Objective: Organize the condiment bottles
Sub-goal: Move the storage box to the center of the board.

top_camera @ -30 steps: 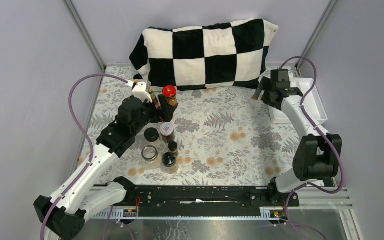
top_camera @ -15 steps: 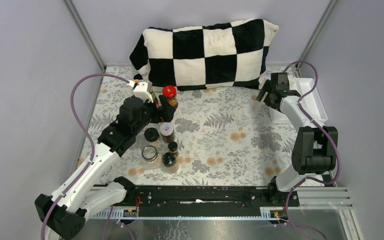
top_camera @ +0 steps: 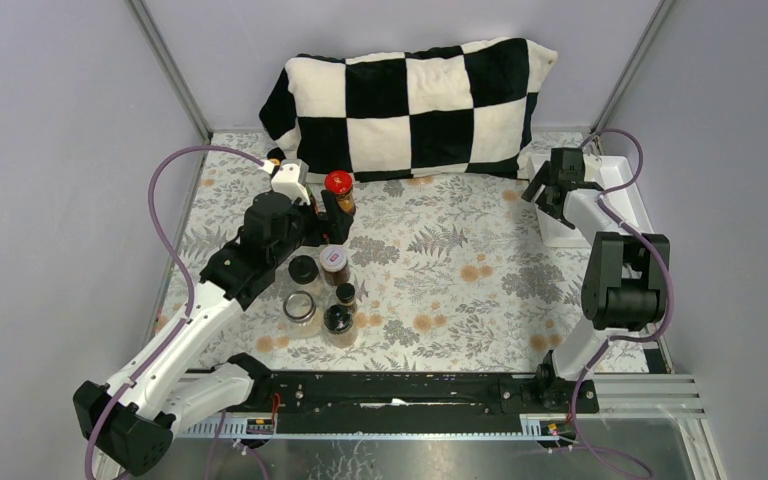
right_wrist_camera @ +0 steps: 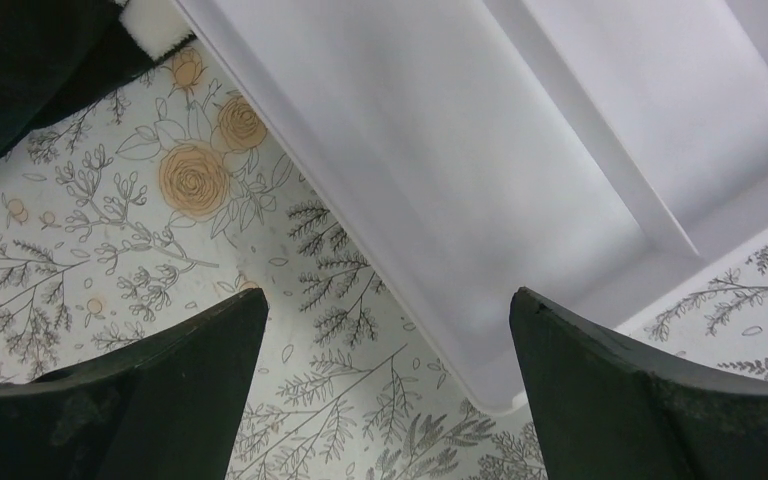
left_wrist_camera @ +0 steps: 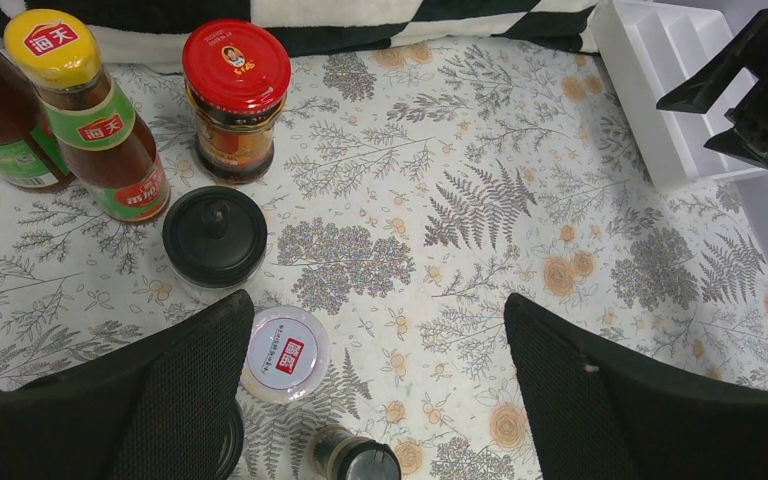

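Left: left jaws spread wide, grasping nothing, poised over the condiment bottles, which stand clustered on the desk's left half, apparently awaiting selection | Right: right jaws likewise released, hovering over the white tray's rim, the bottles' likely destination.

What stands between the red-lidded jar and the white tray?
Nothing stands on the cloth between the jar and the tray. Only the right gripper, jaws open, hangs over the tray's edge nearest the jar.
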Robot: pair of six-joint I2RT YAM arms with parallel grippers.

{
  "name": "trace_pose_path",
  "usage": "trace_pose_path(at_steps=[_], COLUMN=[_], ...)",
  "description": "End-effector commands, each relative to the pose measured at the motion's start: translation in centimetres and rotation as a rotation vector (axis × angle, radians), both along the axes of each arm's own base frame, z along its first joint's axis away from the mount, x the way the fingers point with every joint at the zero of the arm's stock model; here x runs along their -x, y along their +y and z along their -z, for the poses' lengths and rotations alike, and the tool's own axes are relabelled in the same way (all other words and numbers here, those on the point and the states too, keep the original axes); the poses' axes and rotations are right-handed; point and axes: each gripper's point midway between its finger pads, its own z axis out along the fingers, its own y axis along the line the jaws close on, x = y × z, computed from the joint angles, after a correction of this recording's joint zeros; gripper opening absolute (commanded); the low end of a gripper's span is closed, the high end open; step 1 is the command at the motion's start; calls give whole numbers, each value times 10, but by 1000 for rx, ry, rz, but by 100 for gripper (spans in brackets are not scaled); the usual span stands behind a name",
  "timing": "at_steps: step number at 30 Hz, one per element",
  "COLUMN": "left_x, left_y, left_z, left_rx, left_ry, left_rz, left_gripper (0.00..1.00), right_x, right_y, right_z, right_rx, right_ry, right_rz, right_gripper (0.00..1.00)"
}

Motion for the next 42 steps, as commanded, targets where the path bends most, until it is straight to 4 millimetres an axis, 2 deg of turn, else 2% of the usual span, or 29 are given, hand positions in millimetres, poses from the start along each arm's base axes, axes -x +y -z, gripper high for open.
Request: trace_pose_path(at_steps=[1,4,11,13,17,20,22,23,24,30,31,35,39,42], left_x=[1,2,1,1,2,2,2,2,1,3,3,4,6,8], left_y=[4,4,2,2,3,4,4,5,5,4,4,4,5,4], left_z=[-2,-3,-3,-3,-4,-5,-6,-7,-7,-6,-6,-9,-12,-13], left_rx=[-10,-5,2,2,-1,-6,-7,-7,-7,-2,0,1,9,17], left_ry=[-5,-9,-8,-10,-11,-12,-15,-16,-17,-13,-13,-14,-17,-15], left_rz=[-2,-5,3,2,1,-4,-4,-5,-5,-1,0,-1,0,3], left_gripper=[99,99,99,99,99,99,99,99,99,99,99,99,99,99], right_x=[-15,-14,-18,-22,-33,-35,-31,-28,-25,-1,2,16,35,48], right_y=[-2,-3,-10,-10,-6,-6,-6,-6,-6,-6,-6,-10,-20,-19], right_z=[4,11,14,18,31,43,50,51,53,64,64,54,29,9], right_rx=[-30,-31,-12,-23,-52,-56,-56,-56,-57,-59,-58,-38,15,22], right_ry=[-41,-31,-25,-23,1,29,44,45,46,64,65,46,-5,-53], right_rz=[19,25,48,55,46,44,45,50,54,82,87,113,147,141], right_gripper=[99,99,98,95,83,77,69,60,56,6,0,0,0,0])
